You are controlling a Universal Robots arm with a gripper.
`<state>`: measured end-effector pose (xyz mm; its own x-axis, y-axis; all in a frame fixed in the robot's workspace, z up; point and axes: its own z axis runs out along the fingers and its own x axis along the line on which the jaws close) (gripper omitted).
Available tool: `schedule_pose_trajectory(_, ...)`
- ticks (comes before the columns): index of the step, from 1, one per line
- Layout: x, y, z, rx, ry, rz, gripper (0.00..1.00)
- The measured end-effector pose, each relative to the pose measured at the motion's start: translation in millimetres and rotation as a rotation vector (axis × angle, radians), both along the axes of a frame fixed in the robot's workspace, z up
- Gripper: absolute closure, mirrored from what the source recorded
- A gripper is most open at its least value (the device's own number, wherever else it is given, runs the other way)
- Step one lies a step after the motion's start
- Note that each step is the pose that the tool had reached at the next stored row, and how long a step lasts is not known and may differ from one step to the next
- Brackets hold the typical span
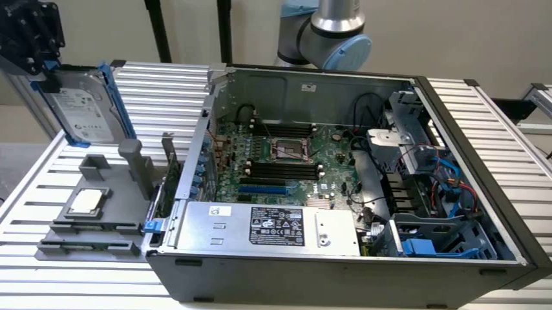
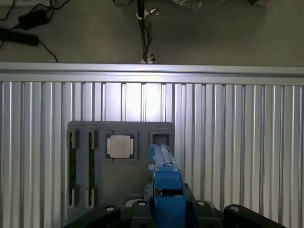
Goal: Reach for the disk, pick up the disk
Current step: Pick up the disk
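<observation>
The disk (image 1: pixel 84 106), a silver-grey hard drive with a white label and blue rails, hangs upright in the air at the exterior view's upper left. It is above the grey fixture (image 1: pixel 95 216). My black gripper (image 1: pixel 45 70) is shut on the disk's upper end. In the wrist view the disk (image 2: pixel 162 168) appears edge-on as a blue and grey strip, sticking out from my gripper (image 2: pixel 166 211) over the grey fixture (image 2: pixel 121 190).
A small square silver chip (image 1: pixel 89 201) lies in the fixture, beside a grey upright post (image 1: pixel 134 158). The open computer case (image 1: pixel 198 271) takes up the ribbed aluminium table's (image 1: pixel 26 194) middle and right, with a silver power-supply box (image 1: pixel 267 226) inside. The arm's base (image 1: pixel 332 32) stands behind it.
</observation>
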<state>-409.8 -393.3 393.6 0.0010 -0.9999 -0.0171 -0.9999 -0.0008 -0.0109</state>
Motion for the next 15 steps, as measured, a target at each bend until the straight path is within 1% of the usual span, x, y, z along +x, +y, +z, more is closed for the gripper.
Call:
schedule_pose_trajectory(3,5.3,-3.0,13.6,0.0001,-0.0001,0.001,0.67)
schedule_pose_trajectory(6,13.7,-5.4,27.1,0.0017,-0.0001,0.002,0.67)
schedule_pose_trajectory(9,25.8,-7.4,40.7,0.006,-0.0002,0.003,0.67)
schedule_pose_trajectory(15,53.1,-11.1,64.3,0.0175,-0.0002,0.003,0.67)
